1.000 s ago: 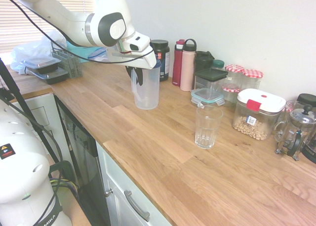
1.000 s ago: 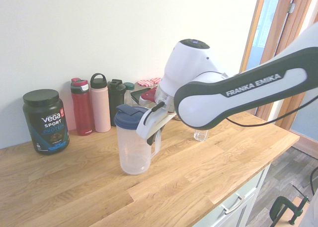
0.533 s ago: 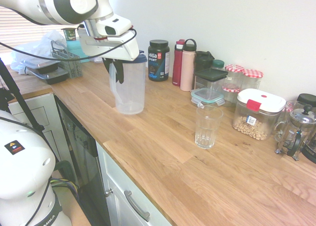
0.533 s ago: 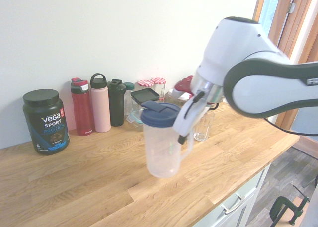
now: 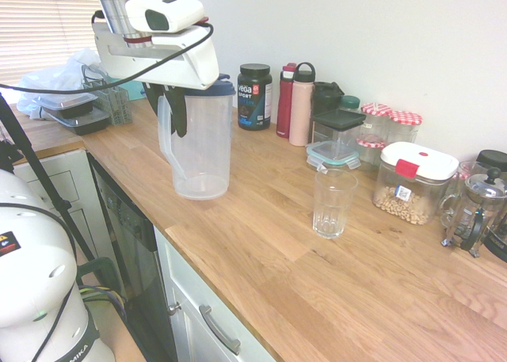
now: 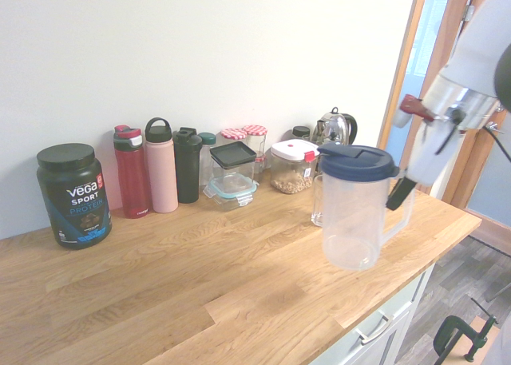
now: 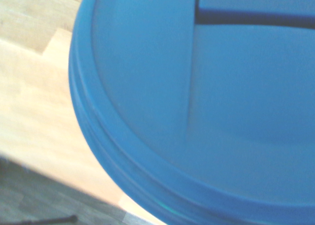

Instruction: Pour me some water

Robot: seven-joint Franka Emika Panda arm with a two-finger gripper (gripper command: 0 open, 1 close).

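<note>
Above worktop (image 5: pixel 261 219), tool (image 5: pixel 176 118) downward, gripping pitcher (image 5: pixel 200 152)

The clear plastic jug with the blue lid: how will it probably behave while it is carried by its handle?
The jug looks empty, so it is probably light. Held only at the side handle, it may swing or tilt a little. Its clear walls look rigid, so they should not buckle.

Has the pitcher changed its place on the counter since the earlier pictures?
Yes. The pitcher, held by its handle in the claw, has moved away from the Vega tub toward the counter's front edge, and appears lifted.
</note>
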